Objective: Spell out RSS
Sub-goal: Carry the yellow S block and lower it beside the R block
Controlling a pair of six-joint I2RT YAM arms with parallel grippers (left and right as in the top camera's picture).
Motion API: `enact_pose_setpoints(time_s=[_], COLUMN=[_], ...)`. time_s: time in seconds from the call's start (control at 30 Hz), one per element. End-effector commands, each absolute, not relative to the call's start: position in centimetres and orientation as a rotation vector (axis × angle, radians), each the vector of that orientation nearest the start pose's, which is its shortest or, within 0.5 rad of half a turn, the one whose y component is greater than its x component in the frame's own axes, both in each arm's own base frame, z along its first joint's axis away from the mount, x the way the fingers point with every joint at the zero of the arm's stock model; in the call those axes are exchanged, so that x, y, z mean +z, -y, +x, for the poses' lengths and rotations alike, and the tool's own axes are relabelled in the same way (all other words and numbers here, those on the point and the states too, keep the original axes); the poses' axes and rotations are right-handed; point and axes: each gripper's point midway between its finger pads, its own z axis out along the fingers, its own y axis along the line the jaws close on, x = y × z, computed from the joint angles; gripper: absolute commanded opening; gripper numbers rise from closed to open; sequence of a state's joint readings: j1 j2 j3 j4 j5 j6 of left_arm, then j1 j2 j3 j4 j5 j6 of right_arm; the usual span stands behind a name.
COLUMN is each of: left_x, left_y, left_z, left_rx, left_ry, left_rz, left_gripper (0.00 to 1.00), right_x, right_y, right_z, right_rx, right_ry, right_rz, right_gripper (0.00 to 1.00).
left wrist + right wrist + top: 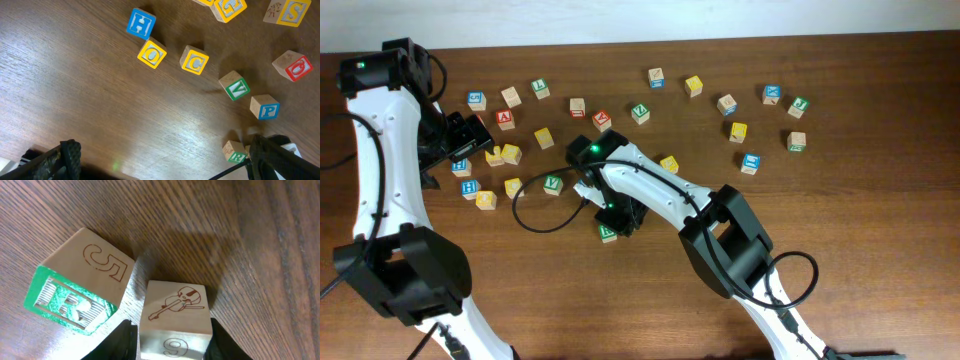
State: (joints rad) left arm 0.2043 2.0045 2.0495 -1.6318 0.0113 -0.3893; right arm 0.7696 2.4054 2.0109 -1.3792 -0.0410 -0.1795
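Observation:
The R cube (75, 300), green-bordered with a 5 on its wooden side, lies tilted on the table; it also shows in the overhead view (608, 233) and the left wrist view (234, 151). My right gripper (172, 342) is shut on a wooden cube (175, 312) right beside it. That cube shows a violin drawing and a 9, and its coloured face is hidden. A yellow S cube (290, 11) lies far off at the upper right of the left wrist view. My left gripper (167, 160) is open and empty high above the table with its scattered cubes, left of the R cube.
Near the left gripper lie a blue H cube (141, 23), yellow O cube (151, 54), yellow C cube (194, 60), green V cube (234, 85), blue P cube (264, 106) and a red cube (295, 65). Several more cubes are scattered across the far table (740, 130).

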Motion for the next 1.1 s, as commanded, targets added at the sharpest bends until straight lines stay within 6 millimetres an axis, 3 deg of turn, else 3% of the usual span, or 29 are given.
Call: enact_pose_setpoints(time_s=[0.0,0.23,0.33,0.4,0.47,0.5,0.53,0.67,0.7,0.73,0.8,0.9,0.97,1.03,1.07], left_x=[18.2,18.2,18.2,18.2,18.2,18.2,18.2,18.2,18.2,18.2,18.2,18.2,18.2,18.2,18.2], left_y=[-7.4,-7.4,-7.4,-7.4,-7.4,-7.4,-7.4,-7.4,-7.4,-7.4,-7.4,-7.4,-7.4,-7.4,-7.4], left_z=[36.2,36.2,36.2,36.2,36.2,36.2,36.2,36.2,36.2,36.2,36.2,36.2,36.2,36.2,36.2], left_rx=[-0.017,-0.017,-0.017,-0.017,-0.017,-0.017,-0.017,-0.017,-0.017,-0.017,-0.017,-0.017,-0.017,-0.017,-0.017], left_ry=[-3.006,-3.006,-3.006,-3.006,-3.006,-3.006,-3.007,-3.006,-3.006,-3.007,-3.006,-3.006,-3.006,-3.006,-3.006], left_rz=[-0.926,-0.926,-0.926,-0.926,-0.926,-0.926,-0.926,-0.926,-0.926,-0.926,-0.926,-0.926,-0.926,-0.926,-0.926], left_gripper=[0.99,0.99,0.99,0.99,0.99,0.99,0.99,0.99,0.99,0.99,0.99,0.99,0.99,0.99,0.99], right_x=[2.3,4.0,4.3,5.7,5.8,6.0,5.8,2.4,2.3,1.9,1.1,4.3,6.7,7.2,7.1], right_y=[-29.1,-27.1,-27.6,-29.5,-29.3,-29.2,-28.6,-25.1,-24.5,-23.7,-20.9,-19.1,-19.8,-20.9,-21.6], right_z=[29.5,32.8,32.7,31.8,32.0,31.8,31.5,30.9,31.2,31.6,33.0,35.1,35.5,35.2,34.2], right_rx=[-0.027,0.467,0.570,0.887,1.005,1.145,1.269,1.403,1.393,1.347,1.107,0.894,0.698,0.314,0.009], right_ry=[-2.980,-3.120,-3.109,-3.040,-3.042,-3.016,-2.996,-3.070,-3.087,-3.110,-3.245,-3.274,-3.288,-3.310,-3.312], right_rz=[-1.502,-1.169,-1.165,-1.186,-1.120,-1.098,-1.067,-0.845,-0.810,-0.787,-0.661,-0.688,-0.750,-0.760,-0.732], right_gripper=[0.32,0.29,0.29,0.29,0.29,0.29,0.29,0.30,0.42,0.46,0.45,0.45,0.46,0.50,0.51])
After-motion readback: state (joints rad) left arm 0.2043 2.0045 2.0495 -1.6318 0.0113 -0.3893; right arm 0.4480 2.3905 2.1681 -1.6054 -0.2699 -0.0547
